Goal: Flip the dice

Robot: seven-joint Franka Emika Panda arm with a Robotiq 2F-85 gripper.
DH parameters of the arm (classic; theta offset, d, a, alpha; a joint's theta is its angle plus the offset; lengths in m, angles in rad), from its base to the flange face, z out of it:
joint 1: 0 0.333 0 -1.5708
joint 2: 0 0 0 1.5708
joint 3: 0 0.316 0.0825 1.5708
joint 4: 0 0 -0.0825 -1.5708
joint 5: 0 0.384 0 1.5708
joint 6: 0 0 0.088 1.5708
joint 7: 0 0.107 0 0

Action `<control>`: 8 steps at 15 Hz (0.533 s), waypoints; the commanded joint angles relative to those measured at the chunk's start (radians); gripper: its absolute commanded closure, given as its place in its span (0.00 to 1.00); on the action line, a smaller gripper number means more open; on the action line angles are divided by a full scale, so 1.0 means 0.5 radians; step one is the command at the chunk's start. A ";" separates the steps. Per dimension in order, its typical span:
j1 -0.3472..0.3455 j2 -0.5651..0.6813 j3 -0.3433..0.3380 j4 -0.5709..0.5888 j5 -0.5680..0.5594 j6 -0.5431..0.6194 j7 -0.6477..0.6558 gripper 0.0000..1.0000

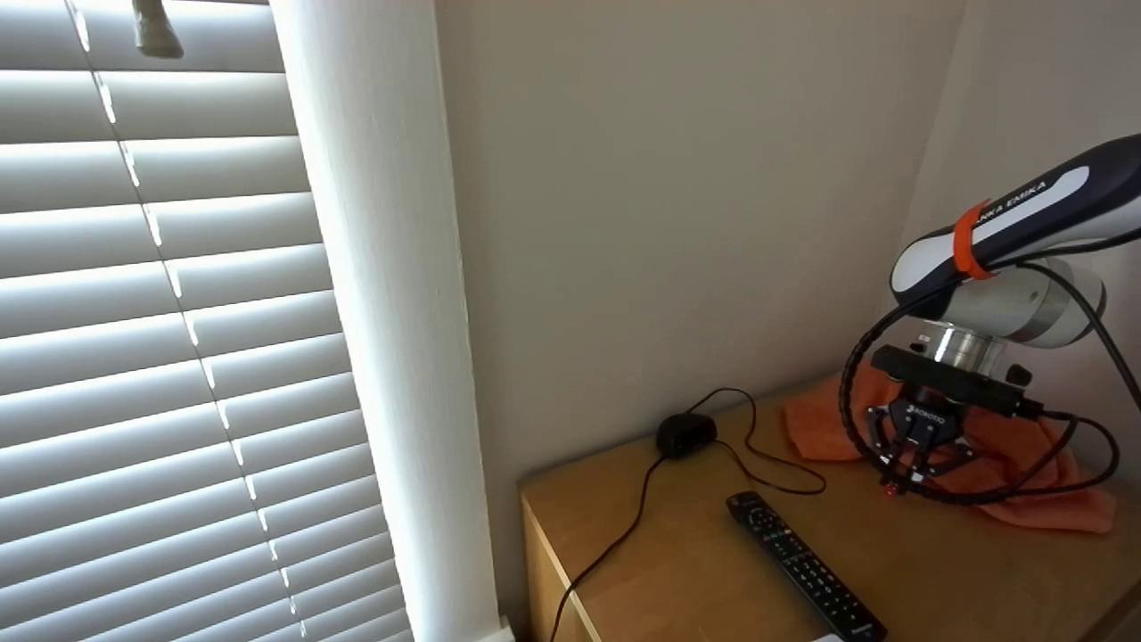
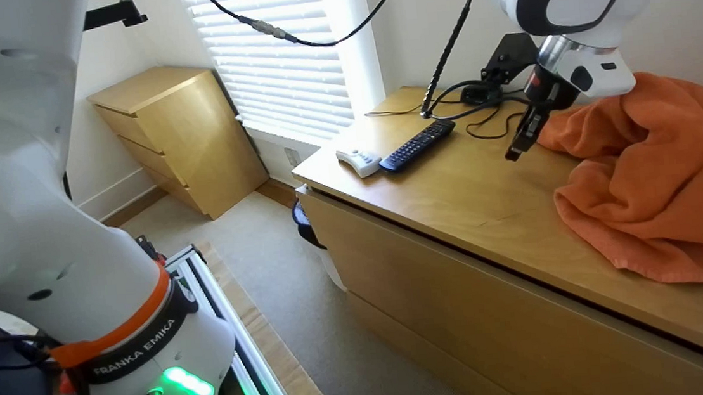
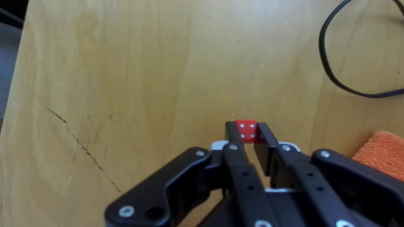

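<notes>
Pinching red die [image 3: 246, 130], gripper [image 3: 248, 133] over chest of drawers [image 2: 434, 266]

White-and-black jointed Franka Emika arm [image 2: 11, 163], stretched out and bent down at the wrist.
In an exterior view a green light strip [image 2: 187, 382] glows on its rounded white base [image 2: 144, 371]; the forearm [image 1: 1038, 209] slopes down to a shiny silver metal wrist ring [image 1: 963, 349]. Below hangs the black two-fingered Robotiq gripper [image 3: 248, 131], pointing downward. In the wrist view its slim black fingers [image 3: 233, 132] run side by side, pinched in, with a narrow gap between the tips.
</notes>
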 commanded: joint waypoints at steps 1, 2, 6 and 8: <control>0.132 -0.121 -0.035 -0.235 -0.230 0.349 0.123 0.96; 0.163 -0.133 -0.041 -0.282 -0.285 0.451 0.160 0.96; 0.261 -0.192 -0.059 -0.464 -0.477 0.761 0.259 0.96; 0.329 -0.229 -0.102 -0.548 -0.590 0.846 0.352 0.96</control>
